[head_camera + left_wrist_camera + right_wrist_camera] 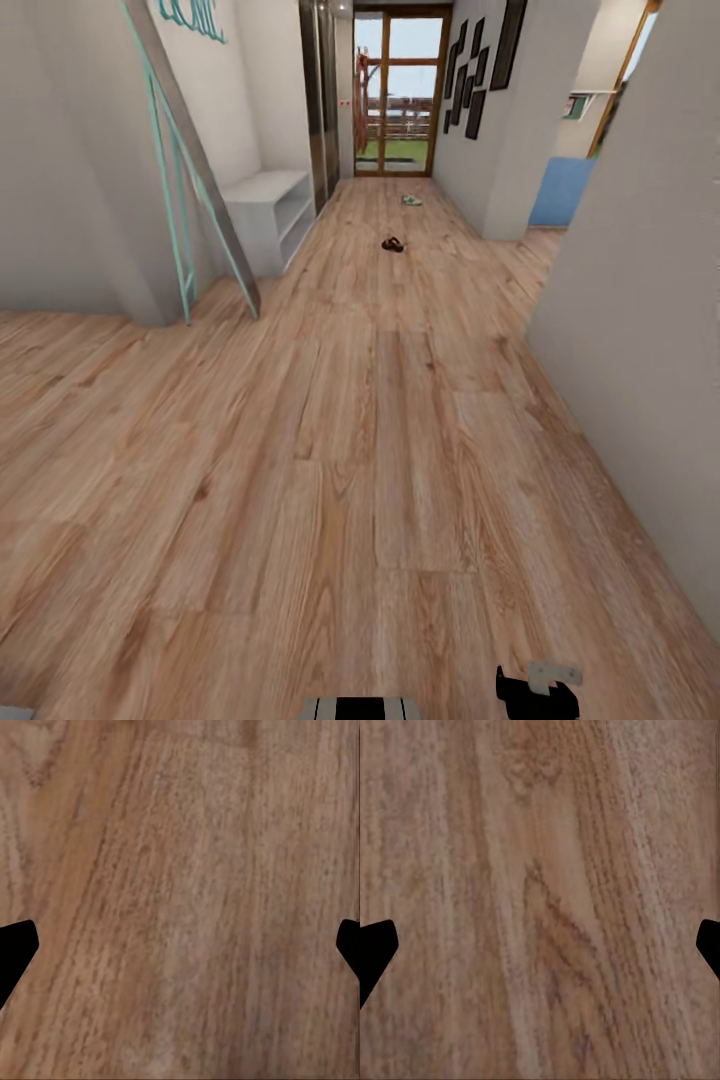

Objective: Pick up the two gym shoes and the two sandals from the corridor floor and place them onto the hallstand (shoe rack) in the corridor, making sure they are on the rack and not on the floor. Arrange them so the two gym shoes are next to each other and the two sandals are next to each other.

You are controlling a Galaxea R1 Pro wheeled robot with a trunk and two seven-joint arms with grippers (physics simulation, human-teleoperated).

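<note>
Lying far down the corridor floor (380, 420), dark sandals (392, 244) and gym shoes (411, 200) sit right of the white hallstand (268, 205). Teal wall lettering (192, 15) unreadable. Both wrist views show jaws spread wide, empty.

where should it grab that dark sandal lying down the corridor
Probably across its narrow width near the middle, coming straight down from above. The sandal lies flat and low on the corridor floor, so there is no tall side to pinch. It is too far and small here to make out straps or heading; drive closer first. Both the left gripper and right gripper are open over bare planks.
</note>
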